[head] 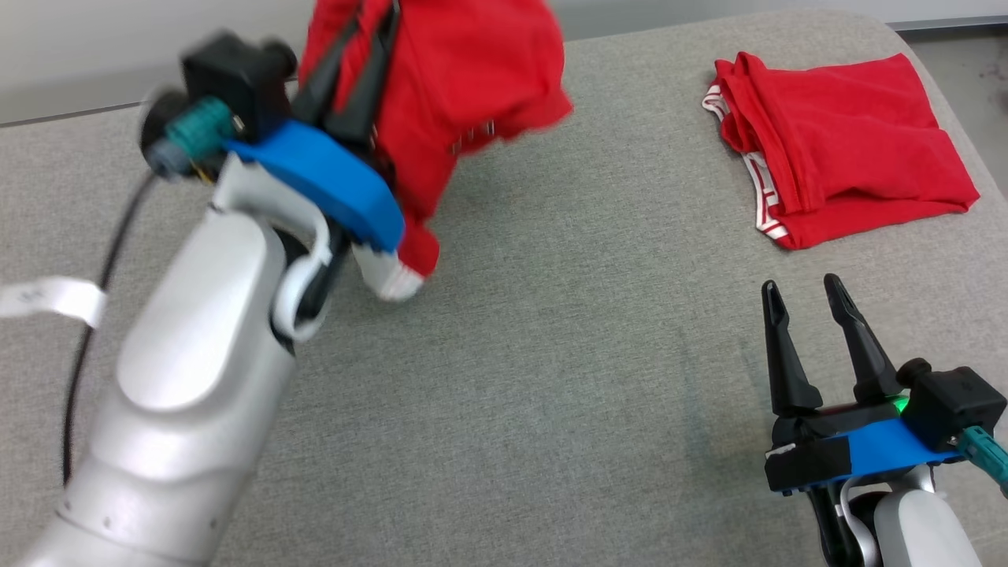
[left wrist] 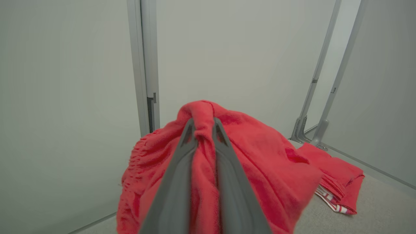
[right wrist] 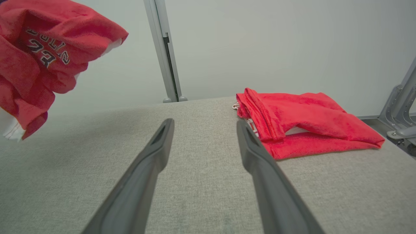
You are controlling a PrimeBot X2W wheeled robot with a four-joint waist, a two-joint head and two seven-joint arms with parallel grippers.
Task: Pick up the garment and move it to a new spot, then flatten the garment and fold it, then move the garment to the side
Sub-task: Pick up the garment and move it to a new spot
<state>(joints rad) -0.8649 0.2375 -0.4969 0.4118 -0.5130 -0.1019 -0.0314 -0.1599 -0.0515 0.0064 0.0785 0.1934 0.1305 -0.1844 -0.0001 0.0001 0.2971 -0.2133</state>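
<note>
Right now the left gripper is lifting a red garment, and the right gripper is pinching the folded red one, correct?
Not quite. The left gripper does hold the red garment up, but the right gripper is open and empty, apart from the folded red garment, as the right wrist view shows.

The red garment [head: 465, 87], white-trimmed with dark lettering, hangs bunched above the grey table [head: 551, 354].
</note>
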